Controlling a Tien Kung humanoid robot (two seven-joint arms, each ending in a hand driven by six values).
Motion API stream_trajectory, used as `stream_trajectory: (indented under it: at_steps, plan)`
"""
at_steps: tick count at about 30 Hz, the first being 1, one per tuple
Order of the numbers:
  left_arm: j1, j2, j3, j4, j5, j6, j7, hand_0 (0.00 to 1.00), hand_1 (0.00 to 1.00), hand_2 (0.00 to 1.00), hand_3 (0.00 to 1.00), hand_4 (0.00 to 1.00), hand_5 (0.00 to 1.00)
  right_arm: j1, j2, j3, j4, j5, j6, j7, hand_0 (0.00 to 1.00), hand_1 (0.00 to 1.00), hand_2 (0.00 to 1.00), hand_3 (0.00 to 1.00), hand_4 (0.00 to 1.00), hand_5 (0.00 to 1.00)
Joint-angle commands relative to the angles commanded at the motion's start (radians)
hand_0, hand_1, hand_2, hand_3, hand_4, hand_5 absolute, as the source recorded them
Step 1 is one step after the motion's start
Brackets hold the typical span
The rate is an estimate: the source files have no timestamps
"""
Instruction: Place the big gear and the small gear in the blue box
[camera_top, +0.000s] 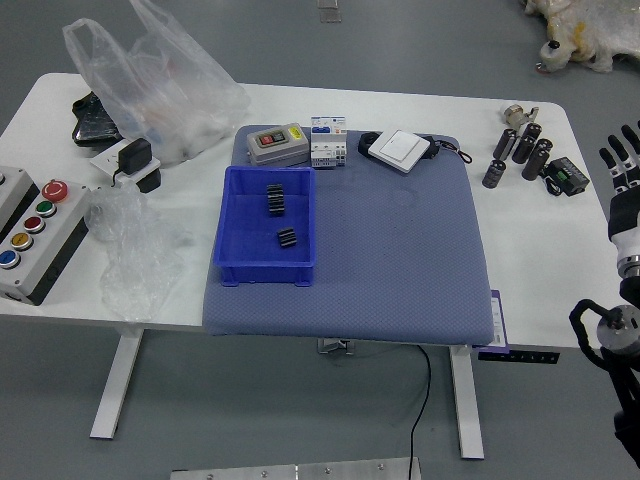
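Well to the left of the robot's right hand, the blue box (242, 222) holds both gears, so the placing looks complete, with only withdrawal perhaps left. Inside, the big gear (276, 200) has its long axis running near to far; the small gear (287, 237), nearer the robot, looks squat, its long axis unclear. The right hand (627, 182) is empty, fingers apart.

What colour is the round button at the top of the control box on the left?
Red, in the head view.
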Motion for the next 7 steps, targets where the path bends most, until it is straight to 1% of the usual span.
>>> stream_trajectory:
  at_steps: [7]
  plan:
    - [0.001,0.0,-0.001,0.0,-0.002,0.001,0.001,0.619,0.472,0.503,0.658,0.696,0.287,0.003,0.001,-0.003,0.001,-0.003,-0.002,-0.003,0.748,0.692,0.699,0.677,0.816,0.637]
